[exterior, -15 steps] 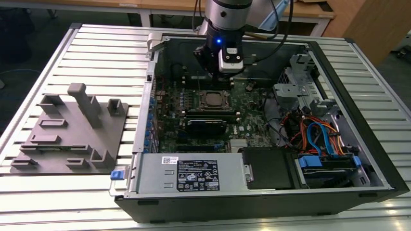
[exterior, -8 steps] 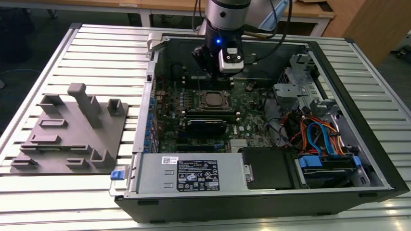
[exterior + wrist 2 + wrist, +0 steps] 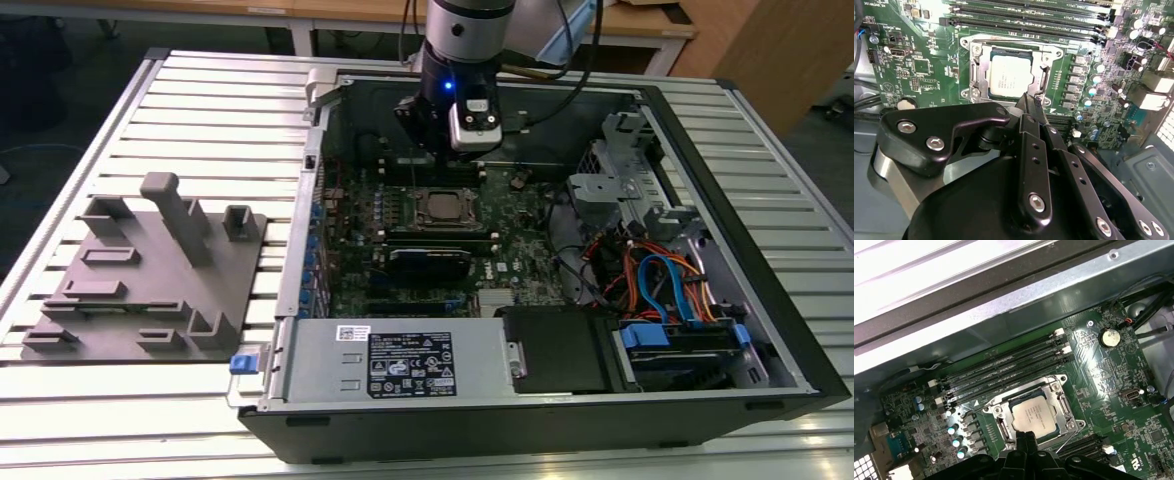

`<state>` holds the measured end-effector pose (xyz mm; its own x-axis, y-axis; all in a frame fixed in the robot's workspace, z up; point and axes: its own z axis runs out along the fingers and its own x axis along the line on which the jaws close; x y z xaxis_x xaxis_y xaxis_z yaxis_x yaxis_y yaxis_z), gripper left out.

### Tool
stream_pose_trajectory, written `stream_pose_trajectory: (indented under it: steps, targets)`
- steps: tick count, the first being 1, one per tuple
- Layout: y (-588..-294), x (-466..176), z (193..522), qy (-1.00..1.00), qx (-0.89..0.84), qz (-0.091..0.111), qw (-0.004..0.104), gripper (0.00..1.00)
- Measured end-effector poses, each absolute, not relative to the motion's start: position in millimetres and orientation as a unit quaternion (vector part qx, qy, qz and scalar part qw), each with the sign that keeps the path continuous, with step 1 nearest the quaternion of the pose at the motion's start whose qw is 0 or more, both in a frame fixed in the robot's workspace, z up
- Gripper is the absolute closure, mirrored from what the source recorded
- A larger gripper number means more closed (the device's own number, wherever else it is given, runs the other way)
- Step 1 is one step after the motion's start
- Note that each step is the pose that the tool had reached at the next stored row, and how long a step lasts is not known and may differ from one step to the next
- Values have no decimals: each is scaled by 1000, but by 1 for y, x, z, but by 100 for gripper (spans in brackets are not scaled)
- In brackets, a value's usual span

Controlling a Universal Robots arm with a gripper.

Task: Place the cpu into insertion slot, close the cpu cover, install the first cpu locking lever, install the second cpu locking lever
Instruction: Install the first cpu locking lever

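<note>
The cpu [image 3: 1010, 75] [image 3: 1033, 414], a pale silver square, lies in the insertion slot [image 3: 975, 50] on the green board. The cpu cover [image 3: 1044, 70] [image 3: 1062, 405] lies flat around it, and the chip shows through its window. A thin lever wire [image 3: 1066, 442] sticks out at an angle from one corner of the socket. My gripper [image 3: 1030, 100] [image 3: 1026, 436] is shut with nothing between its black fingers, its tip right at the socket's edge. In the exterior view the gripper [image 3: 451, 140] hangs just behind the socket [image 3: 439, 207].
Long black memory slots [image 3: 1024, 20] [image 3: 1004, 367] run along one side of the socket. The case wall [image 3: 1004, 305] stands just beyond them. A power supply box [image 3: 387, 362], drive cage and cables [image 3: 667, 290] fill the case; a grey fixture tray [image 3: 140, 270] sits on the exterior view's left.
</note>
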<state>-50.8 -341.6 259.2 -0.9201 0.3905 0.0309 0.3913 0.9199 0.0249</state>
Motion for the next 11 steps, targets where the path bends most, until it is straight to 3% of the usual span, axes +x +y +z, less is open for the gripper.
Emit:
stream_pose_trajectory:
  steps: [11]
  targets:
    - [-342,-51,259,-987,-158,-15,13,90]
